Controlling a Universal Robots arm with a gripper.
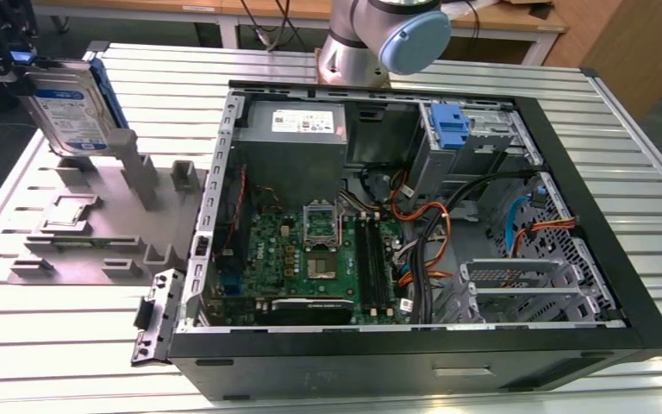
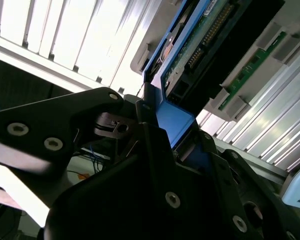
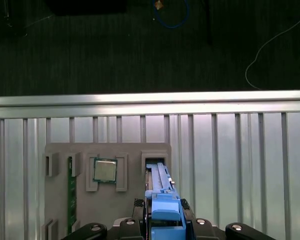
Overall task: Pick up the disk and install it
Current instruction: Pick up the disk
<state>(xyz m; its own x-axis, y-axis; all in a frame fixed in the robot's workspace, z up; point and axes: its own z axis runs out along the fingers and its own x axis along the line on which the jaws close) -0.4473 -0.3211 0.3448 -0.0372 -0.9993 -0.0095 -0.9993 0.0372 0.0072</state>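
arm [image 1: 354, 39], far side of scene: silver-grey cylindrical segments with a smooth metal finish. the rounded joint housing is closed by a pale blue cap [image 1: 415, 41]. gripper [image 1: 3, 53], far left: matt black, angular and blocky. in the second wrist view its black link plates [image 2: 65, 125] have rounded corners and carry silver socket-head screws [image 2: 18, 129] sunk into round recesses. in the first wrist view there are black rounded knuckles [image 3: 242, 232], each with one bright screw head.
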